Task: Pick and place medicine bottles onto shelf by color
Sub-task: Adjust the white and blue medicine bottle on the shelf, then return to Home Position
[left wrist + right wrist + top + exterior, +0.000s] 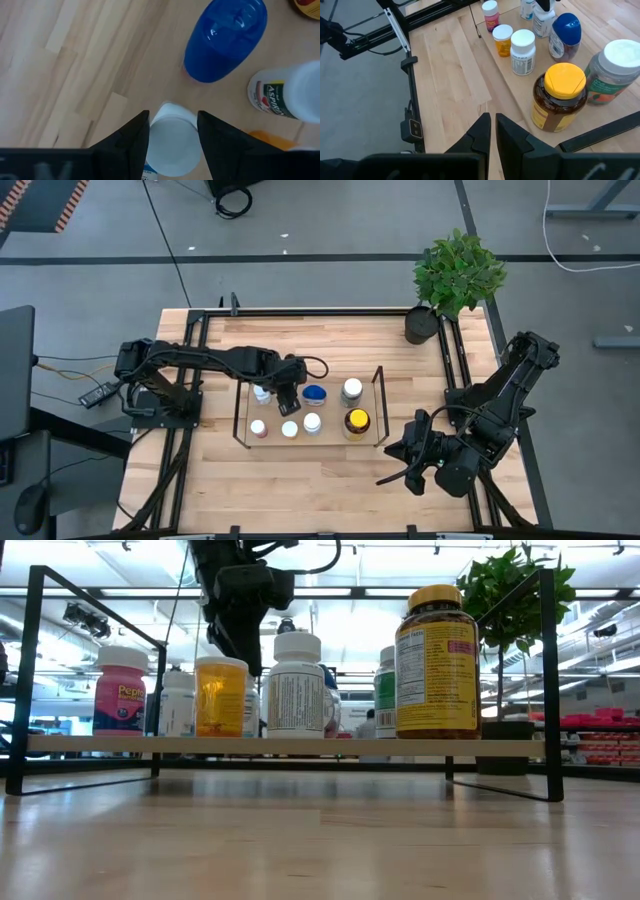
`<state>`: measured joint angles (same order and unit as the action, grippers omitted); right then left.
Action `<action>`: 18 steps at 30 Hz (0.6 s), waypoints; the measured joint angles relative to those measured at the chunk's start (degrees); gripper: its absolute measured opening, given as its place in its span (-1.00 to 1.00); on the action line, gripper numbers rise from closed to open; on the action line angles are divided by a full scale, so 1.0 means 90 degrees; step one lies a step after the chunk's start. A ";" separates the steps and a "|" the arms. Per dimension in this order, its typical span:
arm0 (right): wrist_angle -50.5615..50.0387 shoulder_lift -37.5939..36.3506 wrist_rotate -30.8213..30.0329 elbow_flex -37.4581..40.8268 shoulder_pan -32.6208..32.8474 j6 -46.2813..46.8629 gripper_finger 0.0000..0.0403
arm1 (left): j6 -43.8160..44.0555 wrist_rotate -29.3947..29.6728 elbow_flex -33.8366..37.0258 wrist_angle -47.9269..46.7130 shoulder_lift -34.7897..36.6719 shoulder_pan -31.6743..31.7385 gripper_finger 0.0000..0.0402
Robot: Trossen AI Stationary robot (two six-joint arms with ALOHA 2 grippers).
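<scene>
Your left arm reaches across from the table's left edge, wrist bent down over the shelf (380,395). Left gripper (173,131) points straight down, fingers (134,137) part-open on either side of a white-capped bottle (172,145) in the back row; can't tell if they're gripping it. Blue-capped bottle (225,37) stands just beside it. Other bottles, amber one (558,97) included, sit upright on the shelf. Your right arm is folded at the table's right edge, right gripper (492,125) nearly closed, holding nothing.
</scene>
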<state>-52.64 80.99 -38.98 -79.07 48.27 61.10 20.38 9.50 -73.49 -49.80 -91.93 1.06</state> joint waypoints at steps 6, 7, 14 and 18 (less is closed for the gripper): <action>0.0007 0.0001 0.0000 0.0000 -0.0020 0.0026 -0.83 | 0.0296 -0.0353 -0.0002 0.0002 0.0208 -0.0012 -0.14; 0.0010 0.0000 0.0000 0.0000 -0.0030 0.0008 -0.83 | 0.0337 -0.0367 -0.0002 -0.0011 0.0277 -0.0033 -0.14; 0.0583 0.0000 -0.0022 0.0000 -0.0303 -0.0498 -0.83 | 0.0802 -0.0372 -0.0130 -0.0028 0.1038 -0.0197 -0.14; 0.0958 0.0000 -0.0017 0.0000 -0.0608 -0.0806 -0.83 | 0.0970 -0.0348 -0.0496 0.0046 0.1420 -0.0450 -0.14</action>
<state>-44.02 80.99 -39.14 -79.07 42.80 53.84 29.12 6.37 -77.95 -49.39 -79.15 -2.99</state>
